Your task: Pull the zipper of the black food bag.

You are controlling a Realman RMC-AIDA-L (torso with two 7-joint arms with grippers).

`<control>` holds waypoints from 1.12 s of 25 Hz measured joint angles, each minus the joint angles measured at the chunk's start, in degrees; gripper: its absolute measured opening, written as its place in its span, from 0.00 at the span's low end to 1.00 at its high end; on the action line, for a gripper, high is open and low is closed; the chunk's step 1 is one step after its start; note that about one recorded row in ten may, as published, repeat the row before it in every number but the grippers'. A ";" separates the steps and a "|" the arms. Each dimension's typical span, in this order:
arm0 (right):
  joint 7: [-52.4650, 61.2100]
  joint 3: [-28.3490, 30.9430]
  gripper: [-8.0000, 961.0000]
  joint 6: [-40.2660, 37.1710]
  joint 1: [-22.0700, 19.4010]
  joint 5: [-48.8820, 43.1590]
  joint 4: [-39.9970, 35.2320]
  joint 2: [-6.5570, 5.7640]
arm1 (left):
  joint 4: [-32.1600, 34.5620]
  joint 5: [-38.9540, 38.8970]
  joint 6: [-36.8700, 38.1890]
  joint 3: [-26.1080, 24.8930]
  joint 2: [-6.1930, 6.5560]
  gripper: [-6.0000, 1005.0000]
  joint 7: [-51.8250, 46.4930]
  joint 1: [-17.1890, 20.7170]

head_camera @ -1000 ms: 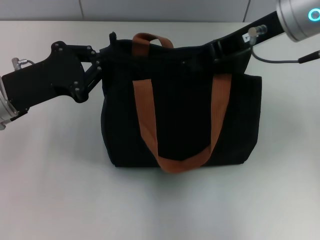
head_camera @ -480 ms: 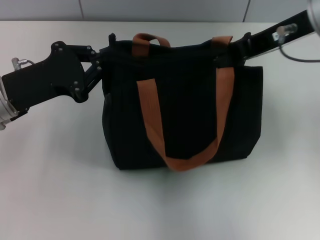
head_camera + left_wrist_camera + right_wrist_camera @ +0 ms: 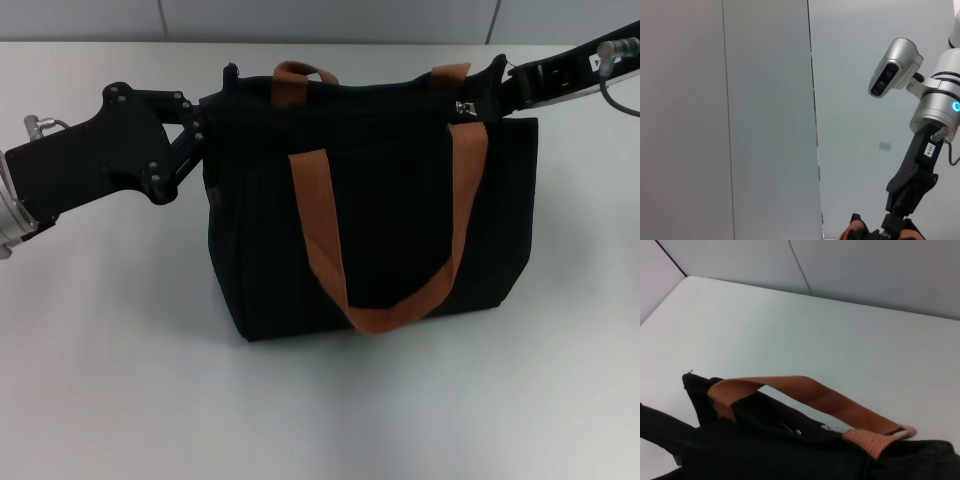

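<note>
The black food bag (image 3: 380, 220) stands upright mid-table with two orange-brown handles (image 3: 330, 250). My left gripper (image 3: 205, 118) is at the bag's top left corner, its fingers closed on the fabric edge. My right gripper (image 3: 492, 88) is at the bag's top right end, on the zip line. The small silver zipper pull (image 3: 463, 108) shows just beside its tip. The right wrist view shows the bag's top edge (image 3: 765, 455) and one handle (image 3: 790, 387). In the left wrist view the right gripper (image 3: 895, 222) reaches down to the handles.
The white table (image 3: 120, 380) lies all round the bag, with a grey wall (image 3: 330, 18) behind it. The right arm's cable (image 3: 622, 100) hangs at the far right edge.
My right gripper has moved right along the bag's top edge, from mid-right to the right end. The bag has shifted and stretched a little to the right. The left arm has not moved.
</note>
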 joint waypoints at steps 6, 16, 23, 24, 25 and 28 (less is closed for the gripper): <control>0.34 1.72 0.01 -0.05 0.02 0.26 0.55 -0.05 | 0.01 -0.01 0.00 -0.02 0.01 0.09 0.00 0.10; -7.51 9.34 0.01 0.01 -3.57 15.25 1.62 -0.21 | 0.02 -0.09 0.27 -0.04 0.22 0.09 -0.42 0.09; -25.32 16.31 0.26 -0.95 -10.95 36.52 8.22 -0.34 | -0.12 0.05 0.49 -0.01 0.31 0.09 -0.93 0.50; -28.18 16.87 0.30 -1.48 -11.85 39.48 10.00 -0.44 | -0.21 0.06 0.49 -0.01 0.31 0.09 -0.93 0.74; -32.56 17.54 0.33 -2.87 -12.79 43.42 13.08 -0.66 | -0.24 0.03 0.49 -0.01 0.26 0.09 -0.91 1.08; -44.70 19.65 0.46 -7.90 -14.98 51.07 21.85 -1.74 | -0.11 -0.03 0.52 -0.01 0.01 0.10 -0.95 1.78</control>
